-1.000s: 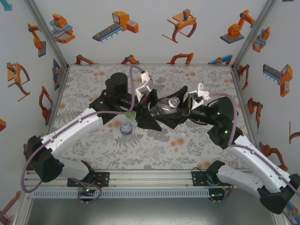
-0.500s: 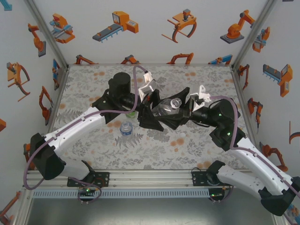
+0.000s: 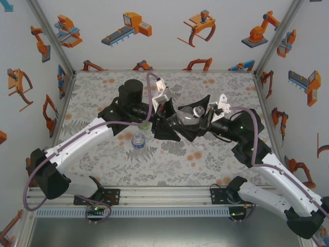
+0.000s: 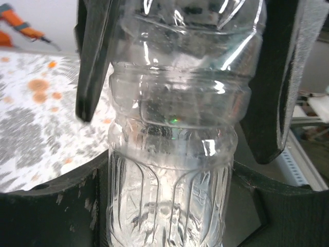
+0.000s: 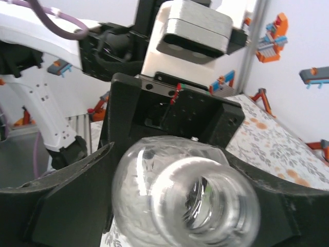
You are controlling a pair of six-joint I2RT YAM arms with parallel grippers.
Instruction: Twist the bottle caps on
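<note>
**Top view:** The two arms meet over the middle of the floral-print bench (image 3: 169, 167). A clear bottle (image 3: 184, 117) is held between them, tilted mouth end up and off the surface. The left tool (image 3: 172, 122) grips the bottle's lower body, and the right tool (image 3: 195, 118) brackets the neck end, where the mouth is uncapped. A small bottle (image 3: 138, 141) with a blue label band stands upright on the bench just beside the left forearm. A small white cap (image 3: 199, 149) lies on the bench on the near side of the right tool, well apart from the small bottle. A green-tinted item (image 3: 145, 125) peeks out by the left arm, too hidden to identify.

**Left wrist view:** The clear bottle (image 4: 175, 128) runs away from the lens, ribbed base nearest. The left tool (image 4: 169, 175) is clamped on it, its black fingers pressed to both sides of the lower body. Farther along, the right tool's fingers (image 4: 95, 62) flank the upper body closely. Whether they are pressing or standing slightly off cannot be told.

**Right wrist view:** The open mouth of the clear bottle (image 5: 205, 206) points at the lens. The right tool (image 5: 172, 154) sits around the shoulder, one finger on each side. The pictures do not settle whether it is gripping. Beyond the bottle sits the left arm's white camera housing (image 5: 193, 28).
</note>
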